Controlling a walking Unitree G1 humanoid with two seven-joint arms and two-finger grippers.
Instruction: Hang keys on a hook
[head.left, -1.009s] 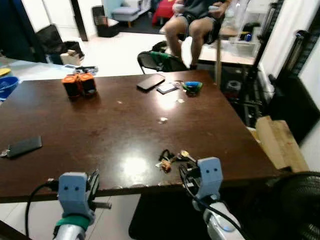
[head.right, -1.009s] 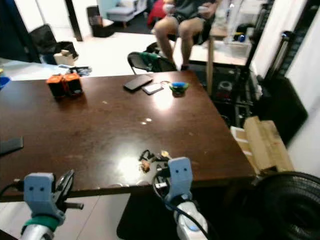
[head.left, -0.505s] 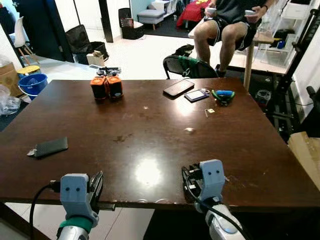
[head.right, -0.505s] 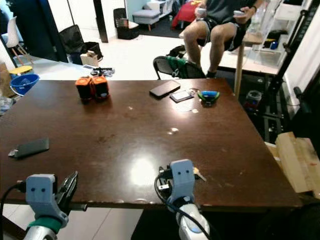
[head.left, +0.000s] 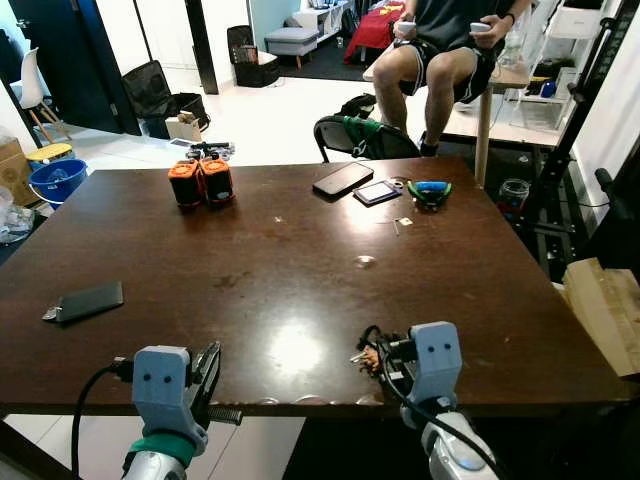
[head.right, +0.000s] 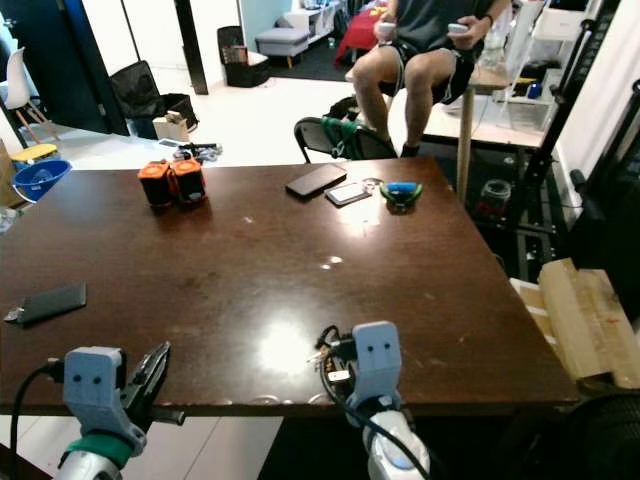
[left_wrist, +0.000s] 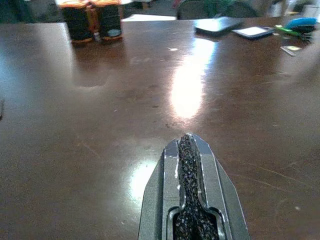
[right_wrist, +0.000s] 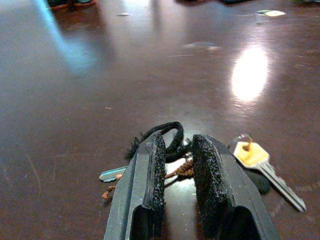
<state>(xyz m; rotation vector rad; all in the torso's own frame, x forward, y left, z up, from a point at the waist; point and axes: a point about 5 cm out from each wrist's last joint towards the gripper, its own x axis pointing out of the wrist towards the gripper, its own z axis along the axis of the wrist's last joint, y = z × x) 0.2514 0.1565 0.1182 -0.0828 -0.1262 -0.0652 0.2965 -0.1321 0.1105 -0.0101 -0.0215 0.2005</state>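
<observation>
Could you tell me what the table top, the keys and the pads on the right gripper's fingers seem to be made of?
Table top: dark brown, probably varnished wood or veneer; it mirrors the lights in bright patches.
Keys: metal blades with a dull shine, one with a yellow head, likely a plastic cover; the black loop and brown cord look like fabric.
Right gripper pads: black, rough and grainy, apparently foam or rubber.

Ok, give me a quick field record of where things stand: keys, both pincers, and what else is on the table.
keys: bunch lying on the table near its front edge
right pincer: open, fingers straddling the keys' cord, not closed
left pincer: shut, over the table's front edge, holding nothing
other items: two orange canisters, phones, a dark flat holder with a metal hook
person: seated beyond the table
</observation>
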